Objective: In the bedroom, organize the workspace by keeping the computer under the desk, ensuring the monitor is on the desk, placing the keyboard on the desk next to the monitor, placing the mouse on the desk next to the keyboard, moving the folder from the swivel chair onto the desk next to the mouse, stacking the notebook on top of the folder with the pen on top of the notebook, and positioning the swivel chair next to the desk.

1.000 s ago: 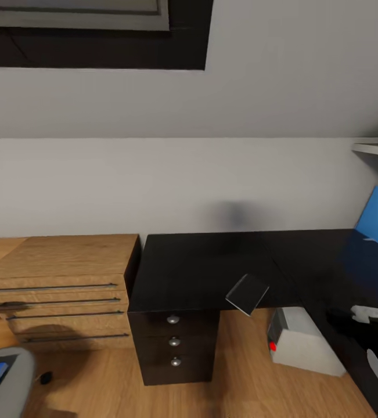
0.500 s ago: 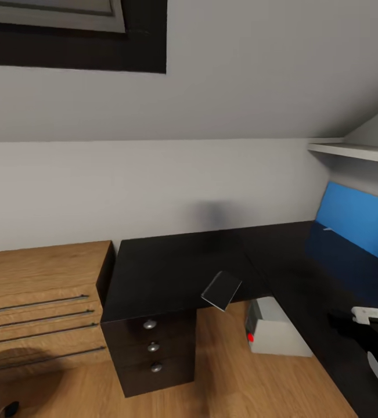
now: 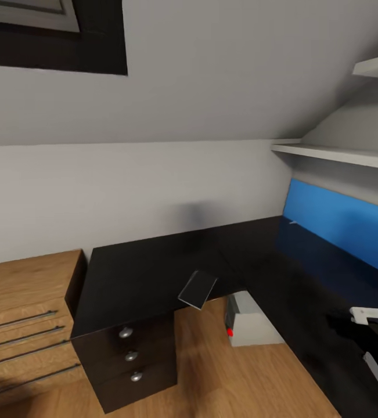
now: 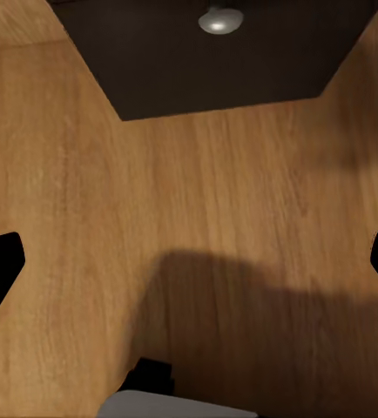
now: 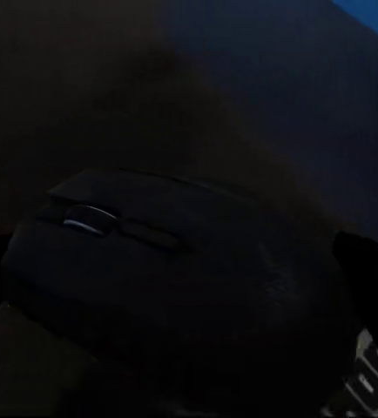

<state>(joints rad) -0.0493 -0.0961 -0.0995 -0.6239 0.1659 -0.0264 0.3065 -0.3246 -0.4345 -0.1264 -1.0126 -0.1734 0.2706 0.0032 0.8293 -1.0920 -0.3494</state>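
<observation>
we count one desk (image 3: 154,273) | one computer (image 3: 249,322) beneath | three drawer knobs (image 3: 125,332) | one mouse (image 5: 154,279) | both grippers' jaws: cannot tell

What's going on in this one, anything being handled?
The robot faces the corner of the L-shaped black desk. The computer stands on the floor in that corner, partly under the top. The right wrist view looks closely at a black mouse against the dark desk top; it is too dark to tell whether the right pincer grips it. The left pincer hangs open above the wooden floor.
</observation>
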